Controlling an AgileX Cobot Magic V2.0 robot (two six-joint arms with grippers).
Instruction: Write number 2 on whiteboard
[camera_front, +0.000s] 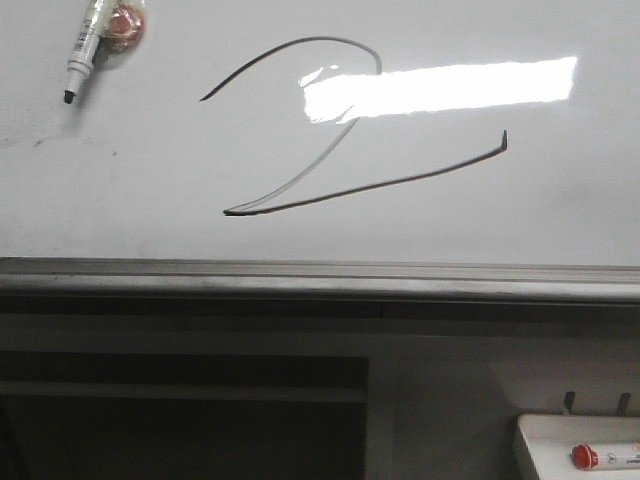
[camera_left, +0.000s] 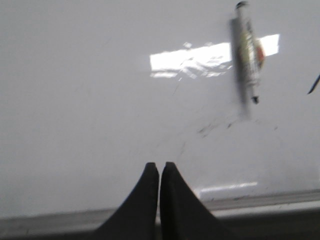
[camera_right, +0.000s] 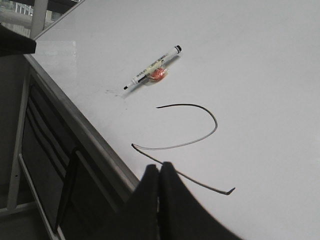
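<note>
The number 2 (camera_front: 300, 180) is drawn in thin black line on the whiteboard (camera_front: 120, 200); it also shows in the right wrist view (camera_right: 200, 137). An uncapped black marker (camera_front: 85, 50) lies on the board at the far left, next to a small orange thing (camera_front: 124, 27); the marker shows in the left wrist view (camera_left: 248, 50) and the right wrist view (camera_right: 152, 67). My left gripper (camera_left: 159, 165) is shut and empty over the board's near edge. My right gripper (camera_right: 159, 166) is shut and empty, near the 2's base stroke. Neither arm shows in the front view.
A grey metal rail (camera_front: 320, 280) runs along the board's near edge. Faint grey smudges (camera_front: 40, 140) lie left of the 2. A small white tray (camera_front: 560, 440) with a red-capped marker (camera_front: 600, 457) sits at the lower right, below the board.
</note>
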